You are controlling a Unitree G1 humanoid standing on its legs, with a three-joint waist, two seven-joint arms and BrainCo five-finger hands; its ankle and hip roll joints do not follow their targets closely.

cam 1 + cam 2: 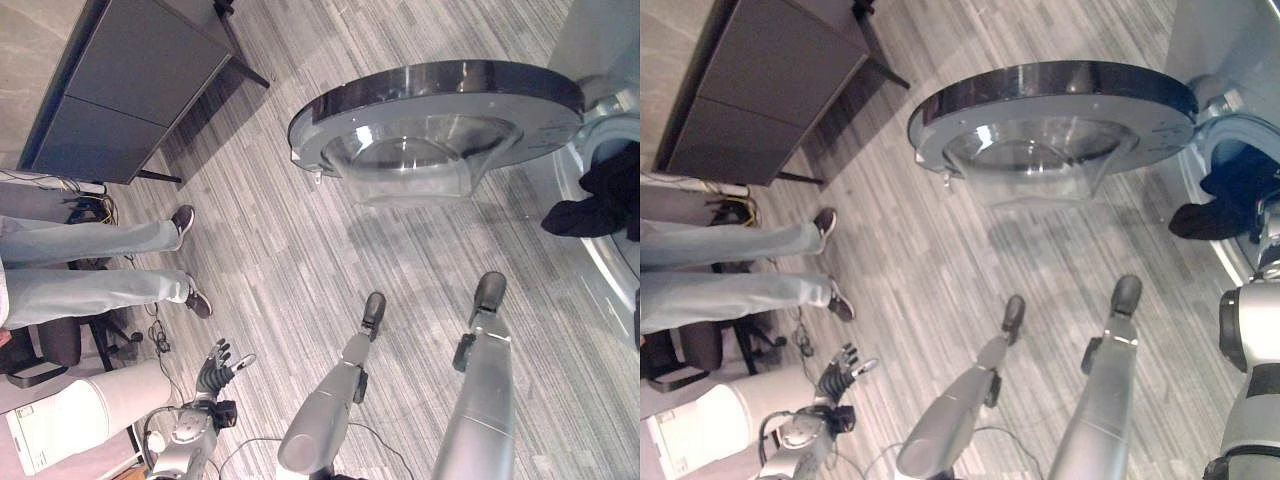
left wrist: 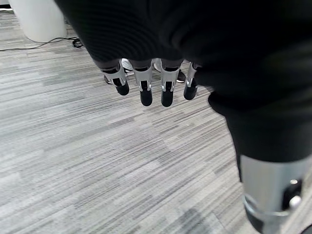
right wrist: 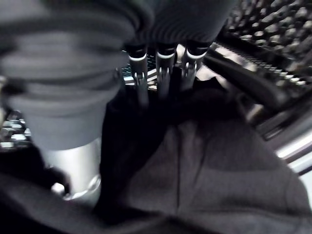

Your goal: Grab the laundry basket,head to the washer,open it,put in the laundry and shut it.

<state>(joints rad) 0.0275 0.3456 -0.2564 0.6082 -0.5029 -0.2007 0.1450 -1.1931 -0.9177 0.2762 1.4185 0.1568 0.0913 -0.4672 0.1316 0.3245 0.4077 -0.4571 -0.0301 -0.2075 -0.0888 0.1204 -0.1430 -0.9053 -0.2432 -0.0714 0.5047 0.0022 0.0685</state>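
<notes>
The washer's round door (image 1: 430, 110) stands swung open, its glass bowl facing down over the floor. Dark laundry (image 1: 595, 200) hangs out over the rim of the washer's opening (image 1: 1230, 130) at the right edge. My right hand (image 3: 163, 78) is inside the perforated drum (image 3: 263, 29), up against the dark laundry (image 3: 195, 165). My left hand (image 1: 218, 362) hangs low at the lower left, away from the washer. Its fingers (image 2: 146, 87) are straight and hold nothing.
A person's legs in pale jeans and dark shoes (image 1: 100, 270) stretch in from the left, beside a dark office chair (image 1: 55, 345). A dark cabinet (image 1: 130, 80) stands at the upper left. A white bin (image 1: 100, 410) stands by my left hand.
</notes>
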